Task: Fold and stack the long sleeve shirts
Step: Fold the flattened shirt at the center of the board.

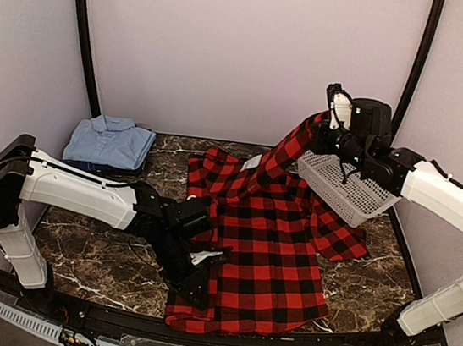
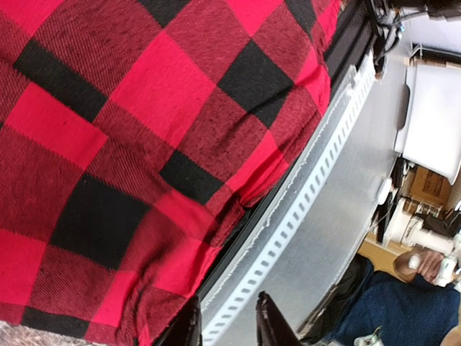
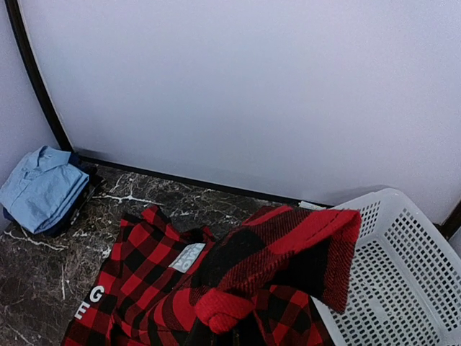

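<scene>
Okay, right tool was clamped on the flannel shirt sleeve, high by the basket; left tool, slightly apart and empty, sat at its near-left hem.

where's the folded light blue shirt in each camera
Top external: the light blue shirt is at the far left, toward the back.
Left wrist: not in it.
Right wrist: at the left edge, about mid-height.
Shared landmark: the red checked shirt shows in all three views; where both appear, the blue one lies to its left.
</scene>
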`<state>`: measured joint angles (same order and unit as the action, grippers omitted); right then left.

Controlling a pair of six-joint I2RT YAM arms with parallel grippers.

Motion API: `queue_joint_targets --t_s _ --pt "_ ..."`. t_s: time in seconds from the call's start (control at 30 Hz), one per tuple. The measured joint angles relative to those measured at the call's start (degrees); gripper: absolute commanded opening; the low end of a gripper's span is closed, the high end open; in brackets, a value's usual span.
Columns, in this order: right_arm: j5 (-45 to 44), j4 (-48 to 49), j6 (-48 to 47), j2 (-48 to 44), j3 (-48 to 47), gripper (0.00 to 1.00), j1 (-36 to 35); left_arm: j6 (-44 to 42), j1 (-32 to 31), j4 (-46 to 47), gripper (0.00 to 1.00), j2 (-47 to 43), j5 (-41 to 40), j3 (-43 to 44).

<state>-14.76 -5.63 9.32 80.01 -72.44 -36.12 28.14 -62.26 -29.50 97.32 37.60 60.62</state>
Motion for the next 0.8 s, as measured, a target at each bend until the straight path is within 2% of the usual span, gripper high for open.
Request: queue_joint_targets --t_s 0.27,0.4,0.53,0.7,0.8 --pt "6.7 -0.2 -0.3 -0.5 6.2 0.0 -2.1 -1.0 2.3 -1.5 0.36 -2.0 0.6 4.2" --pt "10.6 0.1 -0.7 -0.5 7.0 0.0 -3.9 -0.5 8.2 -1.4 0.35 -4.2 -2.4 7.8" --pt "14.1 0.8 -0.9 -0.5 7.9 0.0 -5.1 0.7 15.3 -1.4 0.35 -3.8 -9.9 12.4" --pt "17.3 0.9 -0.7 0.1 8.3 0.0 -5.7 1.6 21.9 1.2 0.28 3.1 -19.2 20.5" --pt "18.7 1.0 -0.3 0.2 8.8 0.0 -6.1 2.3 24.7 4.3 0.24 10.3 -23.3 25.4"
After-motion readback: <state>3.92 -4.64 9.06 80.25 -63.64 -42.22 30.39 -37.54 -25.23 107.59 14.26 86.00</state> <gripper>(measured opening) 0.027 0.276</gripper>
